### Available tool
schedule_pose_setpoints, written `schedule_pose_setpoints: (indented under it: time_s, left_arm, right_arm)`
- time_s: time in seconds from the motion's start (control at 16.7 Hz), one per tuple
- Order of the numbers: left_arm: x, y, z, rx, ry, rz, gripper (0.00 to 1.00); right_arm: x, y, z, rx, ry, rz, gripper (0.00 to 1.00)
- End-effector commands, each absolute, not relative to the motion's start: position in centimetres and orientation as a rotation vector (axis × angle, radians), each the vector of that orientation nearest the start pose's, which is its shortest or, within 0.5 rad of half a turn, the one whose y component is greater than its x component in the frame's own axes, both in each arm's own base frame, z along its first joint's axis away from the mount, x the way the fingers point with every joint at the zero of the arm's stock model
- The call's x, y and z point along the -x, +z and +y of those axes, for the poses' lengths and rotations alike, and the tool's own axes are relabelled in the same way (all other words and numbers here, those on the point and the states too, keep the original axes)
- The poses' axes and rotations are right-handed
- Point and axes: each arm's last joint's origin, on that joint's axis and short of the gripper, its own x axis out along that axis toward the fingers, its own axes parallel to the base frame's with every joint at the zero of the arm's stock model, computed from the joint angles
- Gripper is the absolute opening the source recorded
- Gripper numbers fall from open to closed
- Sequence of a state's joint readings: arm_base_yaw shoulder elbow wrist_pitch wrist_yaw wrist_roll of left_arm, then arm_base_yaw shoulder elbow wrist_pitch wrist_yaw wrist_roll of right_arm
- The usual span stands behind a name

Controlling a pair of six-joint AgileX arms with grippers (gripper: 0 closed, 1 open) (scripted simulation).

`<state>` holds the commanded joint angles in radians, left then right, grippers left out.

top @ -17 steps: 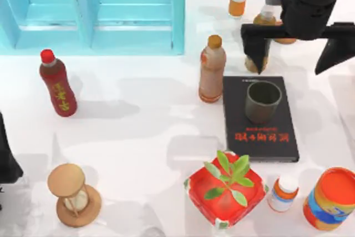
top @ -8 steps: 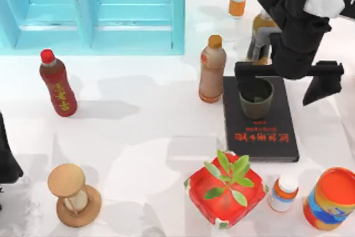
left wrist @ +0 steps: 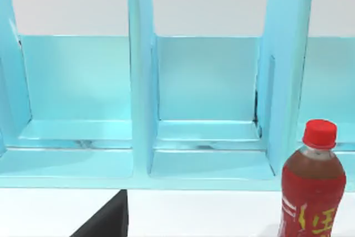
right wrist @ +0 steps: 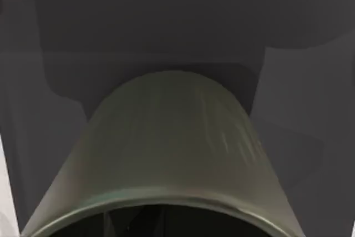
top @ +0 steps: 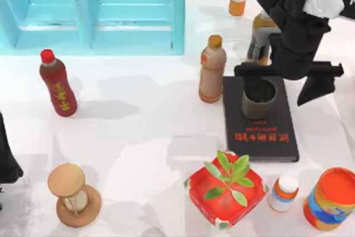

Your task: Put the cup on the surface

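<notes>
The cup (top: 259,99) is seen standing upright on the black book (top: 260,131), on the half of the cover farther from the red lettering, at the right of the white tabletop (top: 144,131). The right end effector (top: 280,84) is lowered over it in the top view, its black body hanging above the far rim of the cup. One finger (top: 250,79) is placed inside the cup's opening, while the other (top: 316,87) is held well out to the right, apart from the cup wall, so the end effector is judged to be spread wide and nothing is grasped. In the right wrist view the olive-grey wall of the cup (right wrist: 172,154) is shown very close, with the dark book cover behind it.

Just left of the book a brown bottle with an orange cap (top: 212,69) is standing. A red planter with a green sprig (top: 226,190) is found in front of the book, and a striped can with an orange lid (top: 330,198) at the near right corner.

The left arm (top: 6,154) is parked at the left edge of the tabletop; whether its end effector is spread or closed cannot be told. In the left wrist view the turquoise shelf unit (left wrist: 144,92) and a red-capped bottle (left wrist: 313,187) are shown.
</notes>
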<state>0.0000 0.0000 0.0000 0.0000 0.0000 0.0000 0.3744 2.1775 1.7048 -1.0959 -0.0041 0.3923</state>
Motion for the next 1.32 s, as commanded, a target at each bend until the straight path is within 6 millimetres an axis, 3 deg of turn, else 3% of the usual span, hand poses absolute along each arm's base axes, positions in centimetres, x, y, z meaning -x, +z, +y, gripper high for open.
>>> schedule_pose_setpoints:
  time_s: [0.48,1.08,1.32]
  left_arm:
    - [-10.6,16.0,-0.1,0.0,0.0,0.0,1.0]
    - [-10.6,16.0,-0.1,0.0,0.0,0.0,1.0]
    - [-10.6,16.0,-0.1,0.0,0.0,0.0,1.0]
  right_arm:
    - [-39.1,16.0,15.9,-0.013,-0.001,1.571,0.02]
    - [-39.2,16.1,15.8,-0.016,-0.003,1.57,0.0]
    - [-39.2,18.7,15.8,-0.014,-0.006,1.579,0.0]
